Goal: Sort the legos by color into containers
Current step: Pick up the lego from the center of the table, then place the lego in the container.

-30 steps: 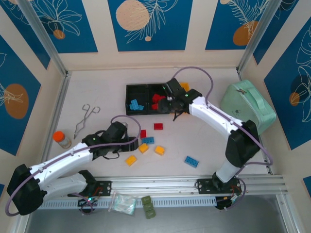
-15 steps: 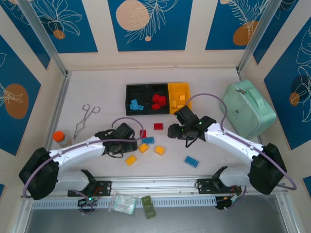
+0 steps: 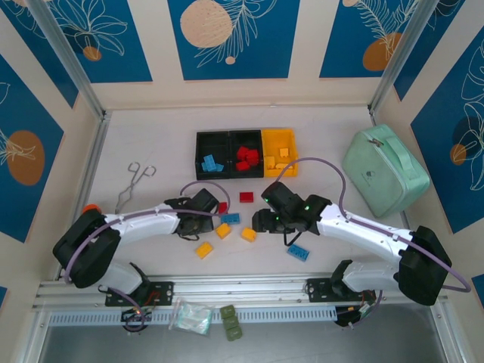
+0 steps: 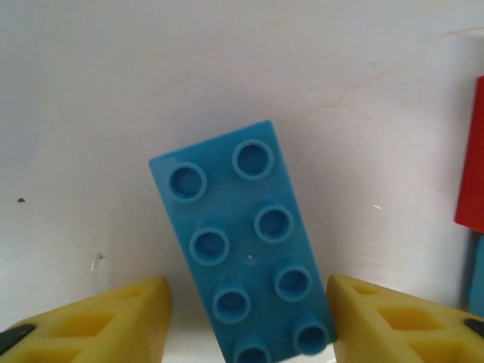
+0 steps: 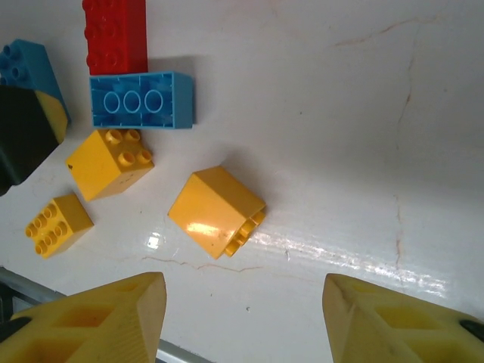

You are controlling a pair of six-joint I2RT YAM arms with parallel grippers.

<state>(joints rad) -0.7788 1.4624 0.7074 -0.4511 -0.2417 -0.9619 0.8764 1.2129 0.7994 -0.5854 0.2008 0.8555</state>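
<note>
left gripper (image 4: 249,329): my yellow fingertips are spread wide and hold nothing. the near end of a light blue brick (image 4: 242,242) lies flat on the table between them, studs up, with a gap on the left side only. its long axis runs away from the gripper and leans up and to the left, so i judge a small wrist turn is needed before closing.

right gripper (image 5: 246,318): also spread and empty. a yellow brick (image 5: 215,212) lies tipped on its side just ahead and a little left of centre, not touching either finger. each arm is nearest its own brick.

the containers (image 3: 198,155) sit well beyond both grippers at the far side, with blue, red and yellow pieces already in separate bins.

compared with half a second ago, the right arm has dropped back from beside the bins to the loose pile, and the left arm has come down lower over its brick.
</note>
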